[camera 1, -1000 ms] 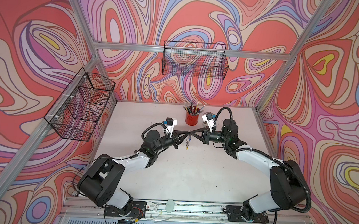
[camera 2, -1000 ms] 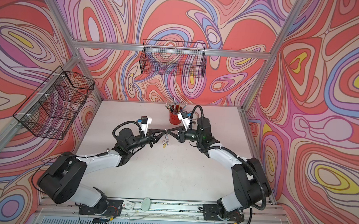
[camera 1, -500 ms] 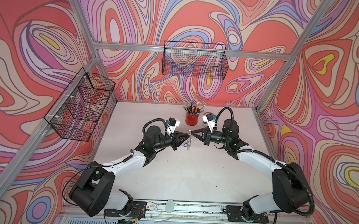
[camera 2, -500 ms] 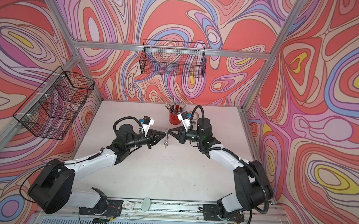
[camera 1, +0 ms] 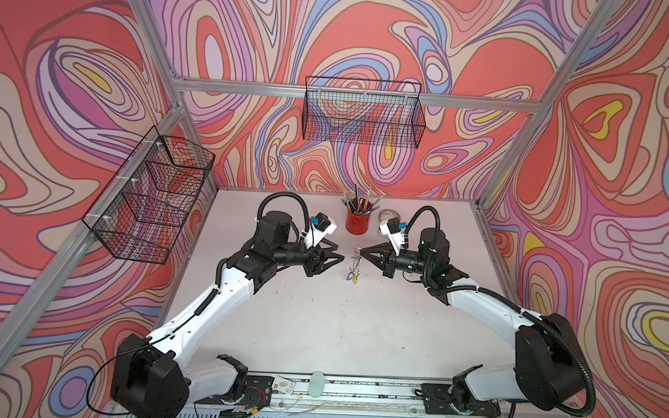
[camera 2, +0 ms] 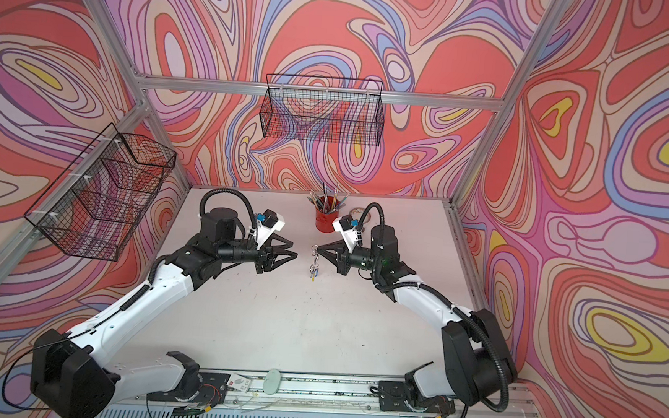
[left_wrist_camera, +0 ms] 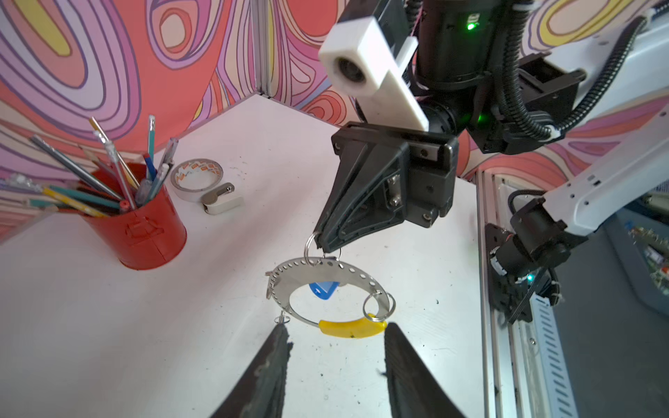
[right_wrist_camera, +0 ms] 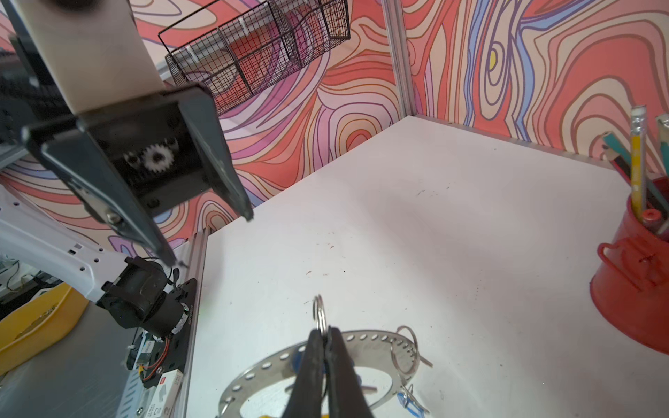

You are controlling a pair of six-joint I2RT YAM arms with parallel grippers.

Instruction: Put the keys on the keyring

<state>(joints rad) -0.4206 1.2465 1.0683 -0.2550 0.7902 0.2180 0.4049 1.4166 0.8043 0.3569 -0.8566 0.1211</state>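
Mid-frame, dangles keyring [left_wrist_camera: 289, 275] by split ring [left_wrist_camera: 310, 243] pinched in shut right gripper [left_wrist_camera: 327, 247], near half-open empty left gripper [camera 1: 340, 257]; risks slipping from thin pinch.

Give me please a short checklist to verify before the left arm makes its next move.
1. Right pincer shut on the small split ring atop the keyring: ok.
2. Keyring hangs below that pincer, yellow segment lowest: ok.
3. Left pincer open, apart from the keyring: ok.
4. Both keys threaded on; they are mostly hidden: cannot tell.
5. Red pencil cup stands apart from both pincers: ok.
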